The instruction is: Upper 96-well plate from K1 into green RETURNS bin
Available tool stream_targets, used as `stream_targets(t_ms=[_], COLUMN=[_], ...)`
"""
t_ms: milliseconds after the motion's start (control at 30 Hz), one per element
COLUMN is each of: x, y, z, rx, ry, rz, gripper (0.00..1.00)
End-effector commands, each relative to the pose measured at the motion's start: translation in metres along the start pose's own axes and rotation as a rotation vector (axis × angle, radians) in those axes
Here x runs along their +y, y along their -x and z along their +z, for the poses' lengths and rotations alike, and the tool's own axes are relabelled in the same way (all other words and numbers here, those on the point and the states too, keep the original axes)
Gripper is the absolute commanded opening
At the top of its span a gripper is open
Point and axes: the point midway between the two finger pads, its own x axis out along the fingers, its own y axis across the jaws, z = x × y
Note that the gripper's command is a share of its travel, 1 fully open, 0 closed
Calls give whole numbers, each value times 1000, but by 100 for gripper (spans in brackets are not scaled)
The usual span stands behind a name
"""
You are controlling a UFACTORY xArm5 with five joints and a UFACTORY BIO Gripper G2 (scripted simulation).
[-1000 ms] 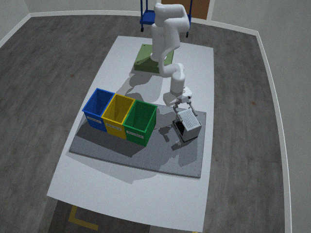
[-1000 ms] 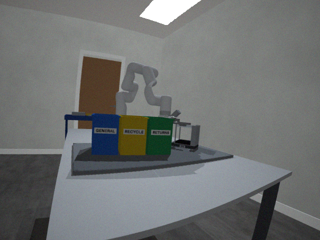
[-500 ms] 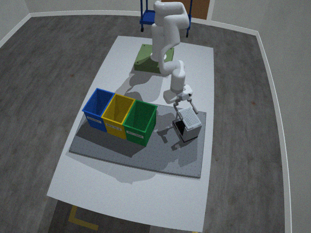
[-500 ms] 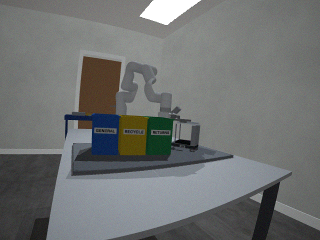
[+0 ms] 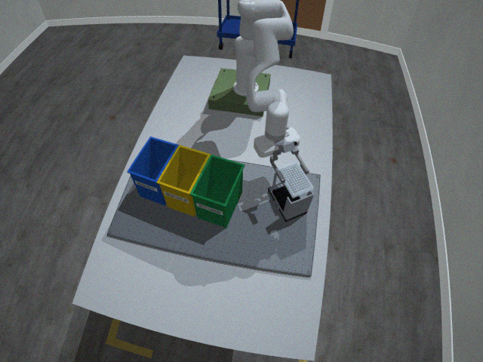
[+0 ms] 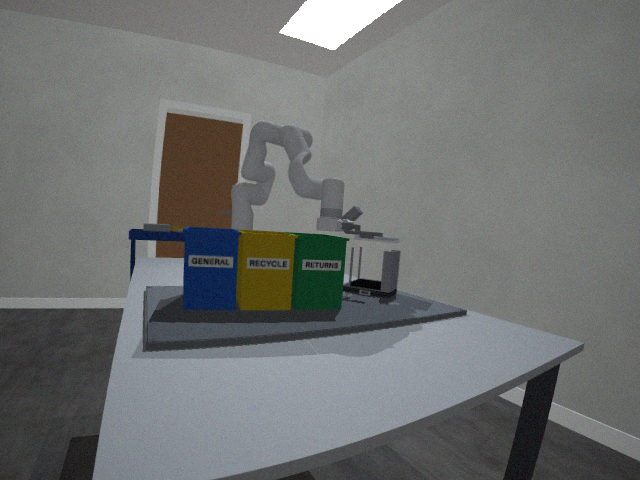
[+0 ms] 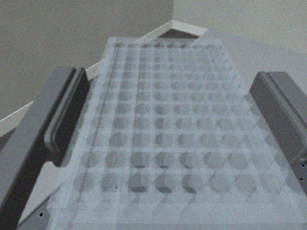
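Plate (image 5: 296,181) (image 6: 388,239) (image 7: 163,144) clamped in the gripper (image 5: 294,176) (image 6: 379,235) (image 7: 175,112), raised above rack K1 (image 5: 301,207) (image 6: 390,271), near the table's (image 5: 195,308) (image 6: 336,392) right-hand edge in the top view.
The wrist view cuts off the plate's near end, and its clear body hides the rack beneath; the lower plate cannot be made out in any view. The green RETURNS bin (image 5: 210,213) (image 6: 317,286) stands upright beside the upright yellow (image 5: 179,200) (image 6: 265,289) and blue (image 5: 150,189) (image 6: 210,286) bins, blue closest to the table's left edge. Their labels are blurred from above, legible from outside.
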Motion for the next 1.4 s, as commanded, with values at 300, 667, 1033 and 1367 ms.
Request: stream_targets(t_ms=[300, 667, 1033, 1367], x=[0, 0, 0, -6], y=[-1, -1, -1, 2], z=[25, 40, 48, 48], rx=[-3, -3, -3, -3], ry=[3, 3, 3, 3], rz=[0, 0, 0, -67], gripper=[0, 0, 0, 0])
